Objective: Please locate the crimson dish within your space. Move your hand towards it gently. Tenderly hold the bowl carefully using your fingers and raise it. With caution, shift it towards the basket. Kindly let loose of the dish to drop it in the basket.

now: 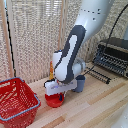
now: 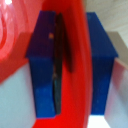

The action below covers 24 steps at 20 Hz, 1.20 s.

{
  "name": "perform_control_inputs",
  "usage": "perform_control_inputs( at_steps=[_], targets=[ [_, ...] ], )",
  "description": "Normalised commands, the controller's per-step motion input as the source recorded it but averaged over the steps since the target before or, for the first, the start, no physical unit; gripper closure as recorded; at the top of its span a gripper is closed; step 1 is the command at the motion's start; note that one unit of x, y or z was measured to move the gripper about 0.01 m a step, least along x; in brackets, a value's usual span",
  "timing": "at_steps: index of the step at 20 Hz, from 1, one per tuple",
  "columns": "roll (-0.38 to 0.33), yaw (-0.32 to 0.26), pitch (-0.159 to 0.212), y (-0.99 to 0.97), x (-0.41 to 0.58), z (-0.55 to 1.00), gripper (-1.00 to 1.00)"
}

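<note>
The crimson dish (image 1: 54,100) is a small red bowl on the wooden table, just to the exterior view's right of the basket (image 1: 17,102). My white gripper (image 1: 55,94) points down onto the bowl's rim. In the wrist view the red rim (image 2: 79,30) runs between my two blue finger pads (image 2: 42,55), and the gripper (image 2: 75,60) is shut on it. Part of the bowl's inside (image 2: 15,40) shows beside one finger. The bowl still rests on the table.
A blue cup (image 1: 80,84) stands right behind the gripper. A black wire rack (image 1: 112,57) sits at the back on the exterior view's right, with a cable running past it. A slatted screen closes off the back.
</note>
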Motion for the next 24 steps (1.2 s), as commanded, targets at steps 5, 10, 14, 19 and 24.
perform_control_inputs(
  at_steps=[5, 10, 14, 19, 24],
  targets=[
    [0.017, -0.070, 0.013, 0.01, 0.109, 0.98, 1.00],
    [-0.002, -0.080, 0.009, 0.03, 0.221, 1.00, 1.00],
    [0.000, -0.041, 0.022, 0.09, 0.196, 1.00, 1.00],
    [0.000, -0.003, 0.039, 0.30, 0.184, 1.00, 1.00],
    [0.039, -0.023, 0.009, 0.69, 0.413, 0.91, 1.00]
  ],
)
